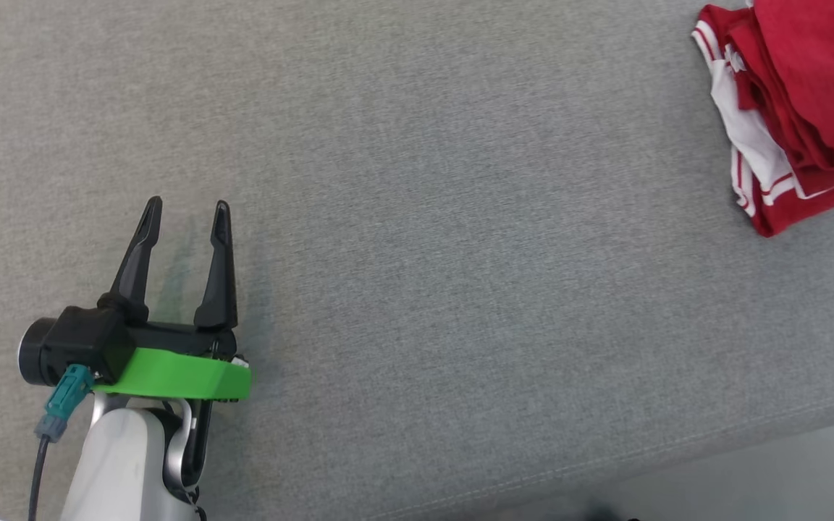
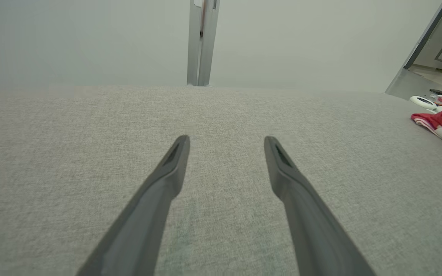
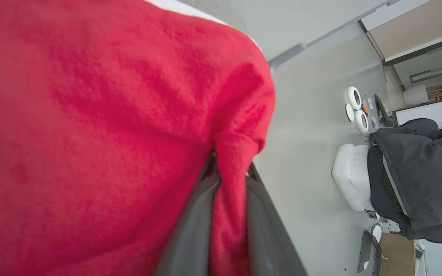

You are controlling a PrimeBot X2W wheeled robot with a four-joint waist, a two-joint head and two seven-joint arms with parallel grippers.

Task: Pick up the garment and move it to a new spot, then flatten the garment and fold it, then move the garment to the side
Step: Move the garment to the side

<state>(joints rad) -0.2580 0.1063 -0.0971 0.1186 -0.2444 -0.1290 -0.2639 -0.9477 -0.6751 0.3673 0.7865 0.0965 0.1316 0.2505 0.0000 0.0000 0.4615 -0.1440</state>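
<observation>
At lower left the left gripper (image 1: 187,205) holds its dark fingers spread wide over the grey woven fabric surface (image 1: 460,217). The folded red and white cloth garment (image 1: 808,94) lies at far right, where the right gripper (image 3: 231,168) pinches a red fold.
</observation>
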